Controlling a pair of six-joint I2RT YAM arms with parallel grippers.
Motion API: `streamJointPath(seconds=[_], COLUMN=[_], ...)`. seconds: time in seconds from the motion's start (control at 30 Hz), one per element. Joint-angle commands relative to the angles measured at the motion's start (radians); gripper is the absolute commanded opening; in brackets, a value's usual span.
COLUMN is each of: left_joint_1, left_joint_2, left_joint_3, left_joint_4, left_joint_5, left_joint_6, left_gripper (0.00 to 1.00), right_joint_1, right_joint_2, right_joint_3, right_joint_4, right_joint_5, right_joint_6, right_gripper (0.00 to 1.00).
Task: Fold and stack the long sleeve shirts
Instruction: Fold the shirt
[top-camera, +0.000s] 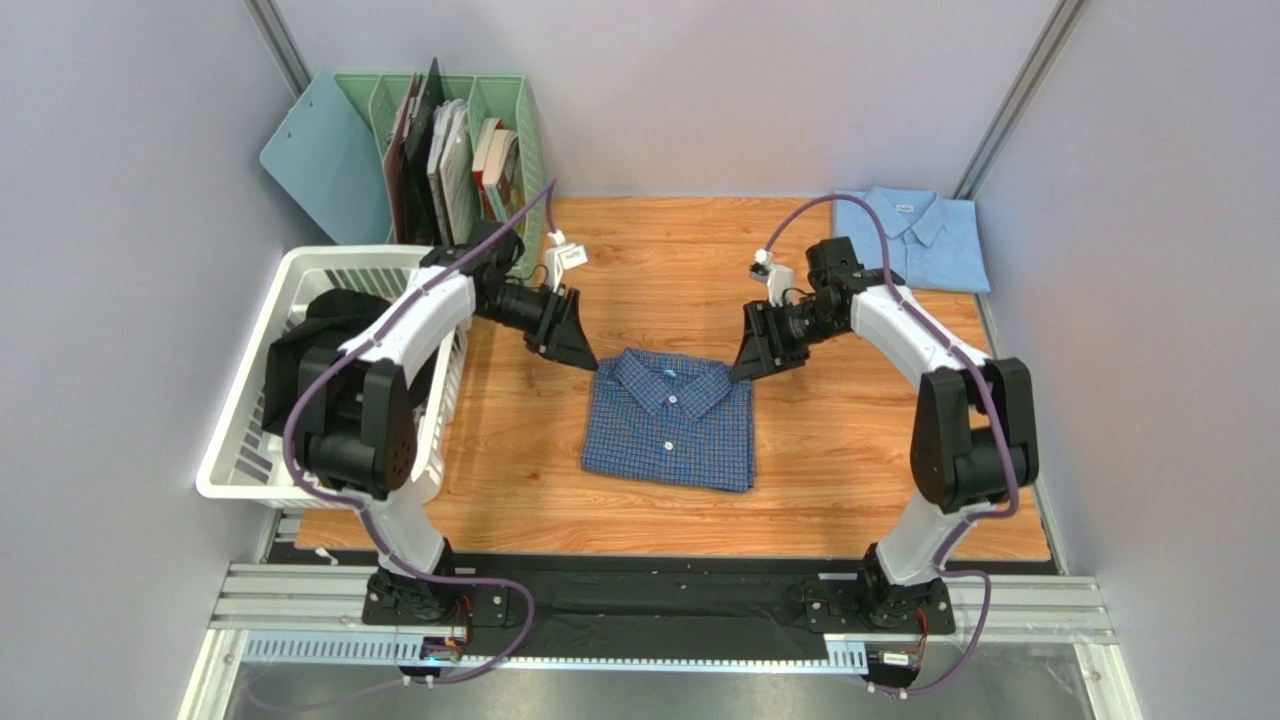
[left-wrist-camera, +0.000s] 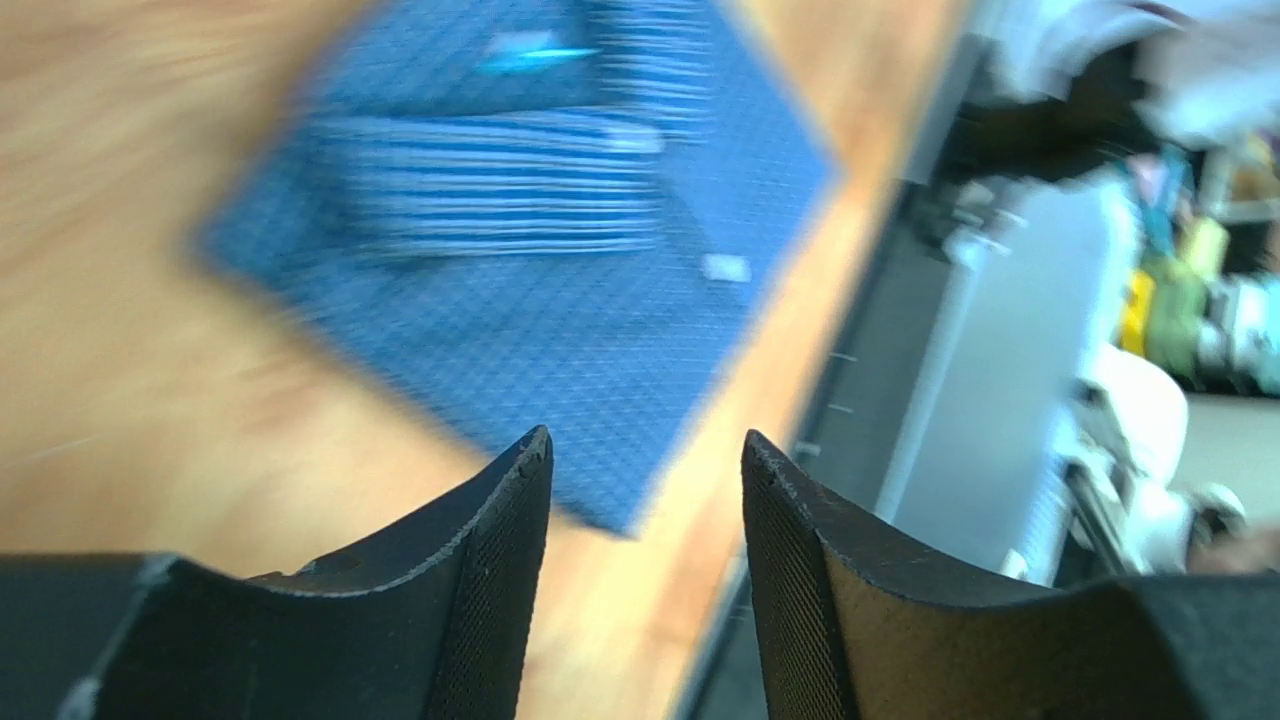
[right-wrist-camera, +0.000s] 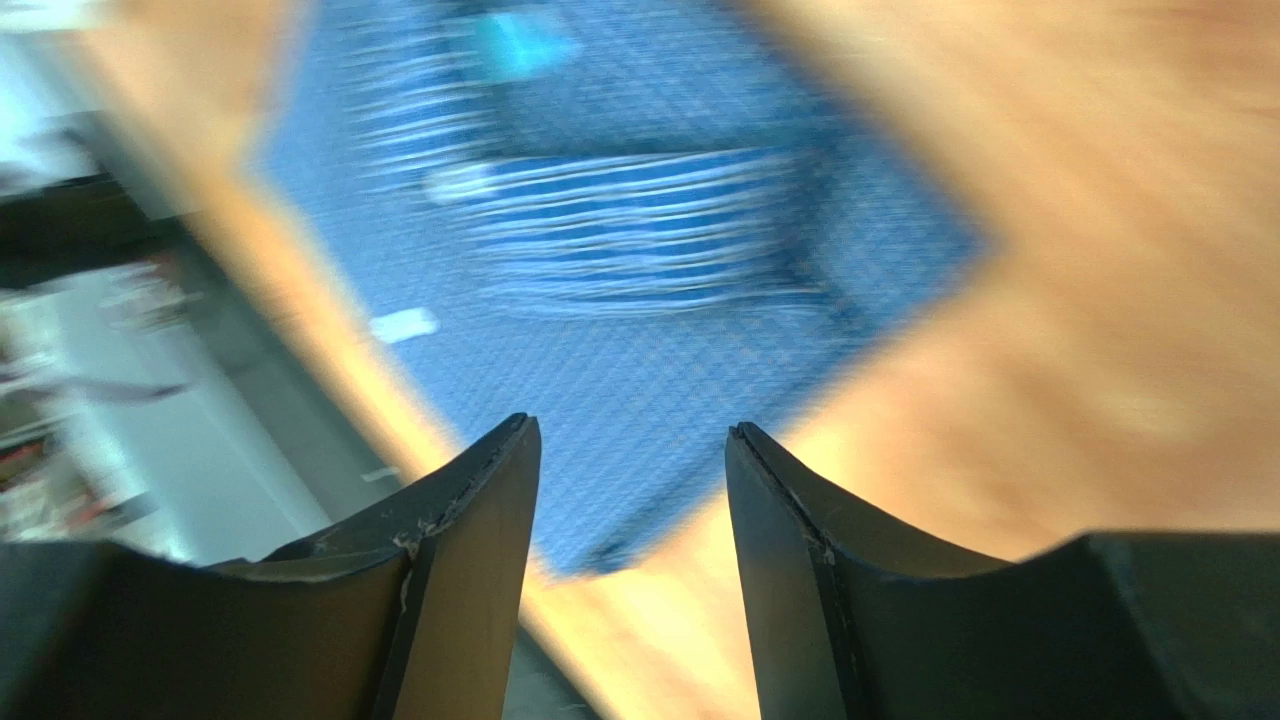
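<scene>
Checked shirt lies folded at the middle of the table. Pale blue shirt lies folded at the far right corner. Left gripper and right gripper hover above the checked shirt's collar end, jaws spread, apparently empty; wrist views are blurred.

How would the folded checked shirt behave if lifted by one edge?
The checked shirt is thin fabric folded into a flat rectangle, so it would probably sag and unfold. It looks light for its size. Pushed across the wooden table, it would likely bunch rather than slide whole.
</scene>
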Motion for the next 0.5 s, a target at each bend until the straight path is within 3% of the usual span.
streamJointPath(seconds=[0.0,0.1,0.2,0.47], left_joint_1=[-0.12,-0.206,-0.239,-0.142], left_joint_2=[-0.046,-0.009,0.068,0.315], left_joint_3=[-0.124,-0.204,-0.238,-0.261], left_joint_4=[-0.06,-0.062,0.005,0.139], left_joint_5=[0.305,0.342,0.326,0.08], left_joint_6=[0.022,0.033,-0.013,-0.174], left_gripper=[0.57,0.57,0.57,0.56], right_joint_1=[0.096,0.186,0.24,0.15], right_joint_2=[-0.064,-0.049,0.028,0.296], right_joint_3=[-0.119,-0.225,-0.255,-0.199], right_joint_4=[0.068,0.219,0.233,0.116], right_joint_5=[-0.391,-0.444,-0.468,-0.249], right_joint_6=[0.157,0.297,0.306,0.17], right_gripper=[0.55,0.57,0.57,0.52])
